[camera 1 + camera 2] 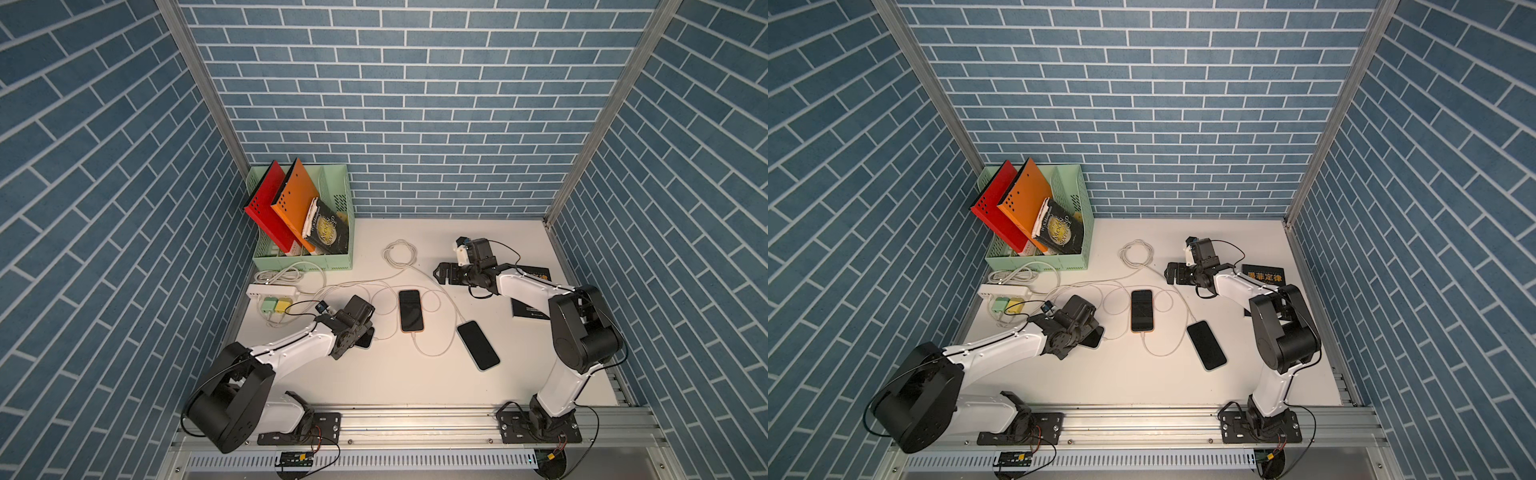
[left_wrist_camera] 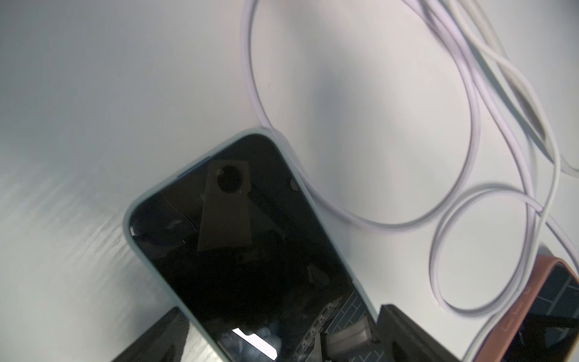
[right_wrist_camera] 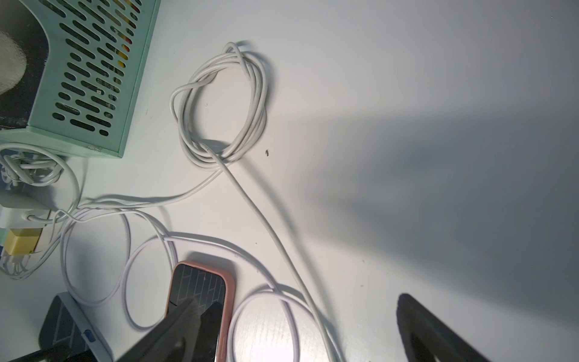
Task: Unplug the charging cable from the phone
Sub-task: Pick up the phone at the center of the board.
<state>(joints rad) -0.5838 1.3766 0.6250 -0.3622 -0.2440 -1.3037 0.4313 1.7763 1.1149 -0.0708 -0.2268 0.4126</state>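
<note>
Lab cell: brick-print panels, aluminium rail

Mint-green perforated plastic file tray sits back-left on white bench, white power strip just in front. Orange-cased phone mid-bench, white cable coil behind it, light-blue-cased phone front-right of it, tilted. Black book far right.

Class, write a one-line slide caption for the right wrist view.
Open right gripper near an orange-cased phone amid looping white charging cables, with a coiled cable beside the mint-green perforated bin.
</note>
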